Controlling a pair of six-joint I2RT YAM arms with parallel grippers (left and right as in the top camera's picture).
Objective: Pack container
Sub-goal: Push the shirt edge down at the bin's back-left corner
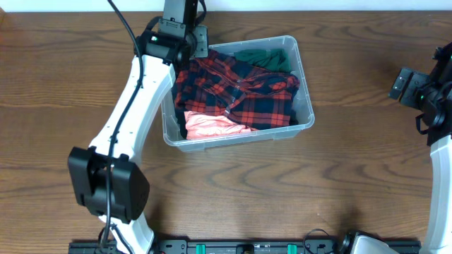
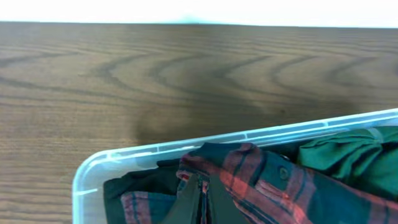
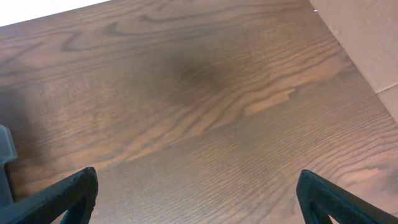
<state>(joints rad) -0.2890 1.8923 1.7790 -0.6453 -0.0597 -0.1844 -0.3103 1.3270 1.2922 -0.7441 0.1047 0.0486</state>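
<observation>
**Spotter:** Nearest the overhead lens, your left arm comes up from the near edge of the counter and reaches toward the far side.

**Operator:** Where is the container?

**Spotter:** You have the container toward the far side of the counter, a little left of centre and slightly skewed. A plaid shirt fills its middle, a green garment lies at the far right end, and a pink garment lies at the near left.

**Operator:** And the left pincer?

**Spotter:** Your left pincer is over the container's far left corner. It is closed, with its fingers together and raised above the plaid shirt. You can't tell from the wrist view whether any cloth is pinched between them.

**Operator:** The right one?

**Spotter:** Your right pincer is spread wide and holds nothing. Only bare counter shows between its fingers. It hangs near the right edge, well apart from the container.
</observation>
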